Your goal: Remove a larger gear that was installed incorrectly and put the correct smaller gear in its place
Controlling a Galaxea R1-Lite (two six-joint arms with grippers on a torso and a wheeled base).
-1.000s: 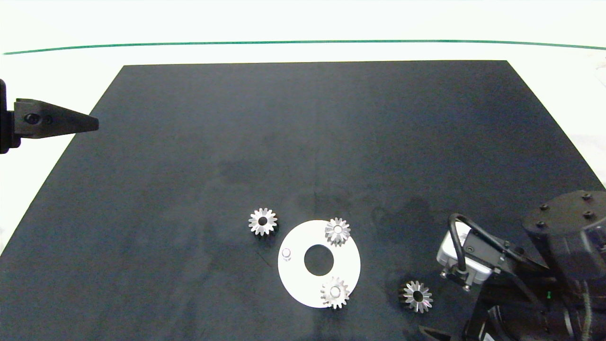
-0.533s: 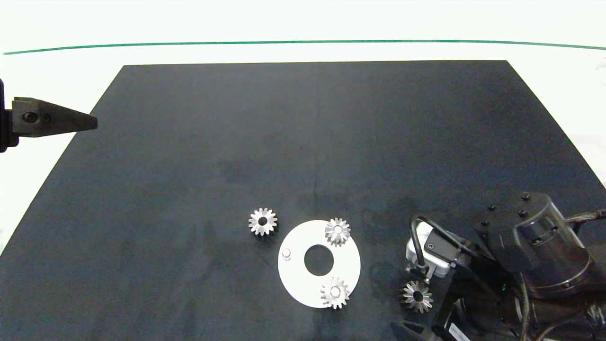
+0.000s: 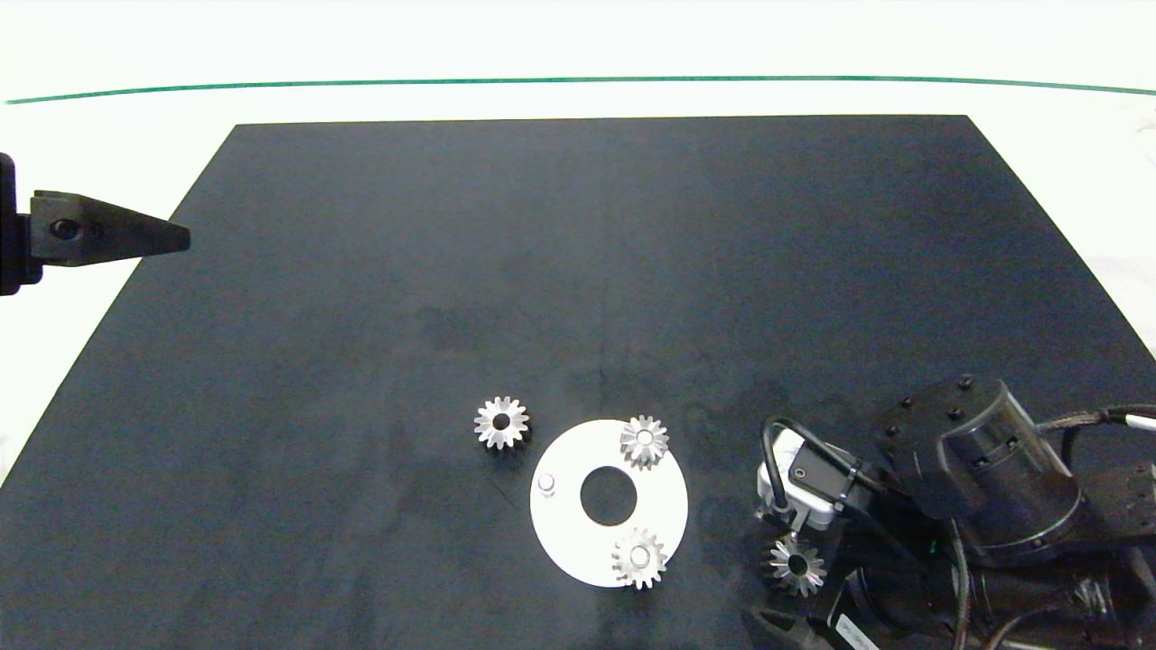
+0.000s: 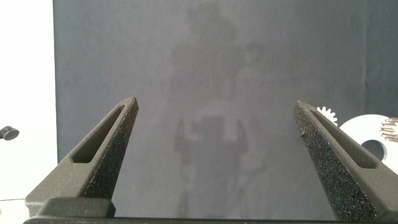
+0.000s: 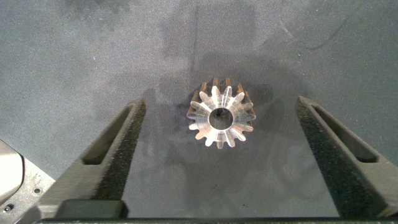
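The smaller gear point(image 3: 797, 566) point(image 5: 221, 118), silver with a darker flank, lies on the black mat to the right of the white disc point(image 3: 668, 506). My right gripper point(image 5: 221, 102) is open, one finger on each side of this gear and not touching it. The larger gear point(image 3: 501, 422) point(image 4: 326, 114) lies loose on the mat, left of and behind the disc. Two gears point(image 3: 644, 441) point(image 3: 639, 558) sit on the disc, and a bare peg point(image 3: 546, 485) stands at its left side. My left gripper point(image 3: 181, 237) point(image 4: 216, 102) hangs open at the mat's left edge, holding nothing.
The black mat point(image 3: 578, 271) covers most of the white table. The right arm's wrist and camera point(image 3: 984, 487) hang over the mat's near right corner. A green line point(image 3: 578, 79) crosses the far tabletop.
The right arm has moved left, bringing its open gripper over the smaller gear on the mat. The left gripper has barely moved. No gear has moved.
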